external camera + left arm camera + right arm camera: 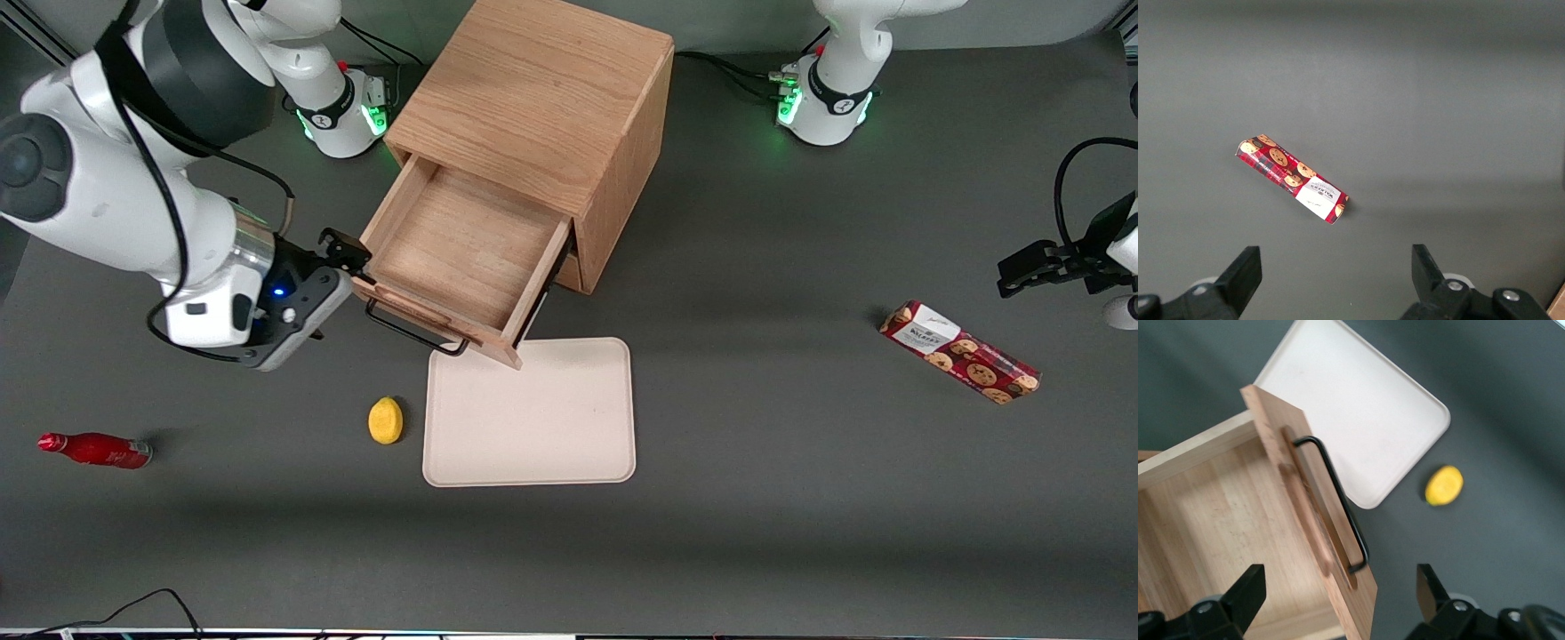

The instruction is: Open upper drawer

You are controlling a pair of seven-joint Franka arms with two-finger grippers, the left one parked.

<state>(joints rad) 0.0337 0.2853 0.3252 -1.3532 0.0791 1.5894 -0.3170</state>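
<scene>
Upper drawer (462, 253) of the oak cabinet (533, 98) stands pulled well out, its bare wooden floor showing, with its front panel overhanging the edge of the cream tray (533, 418) on the grey worktop (756, 498). Its thin black bar handle (411, 333) runs along the front panel. The gripper (348, 256) sits just beside the end of the drawer front nearest the working arm; in the right wrist view its fingers (1248, 590) are spread apart with nothing between them, the handle (1338, 500) just clear of them. A yellow lemon (386, 420) lies beside the tray, nearer the front camera than the gripper.
</scene>
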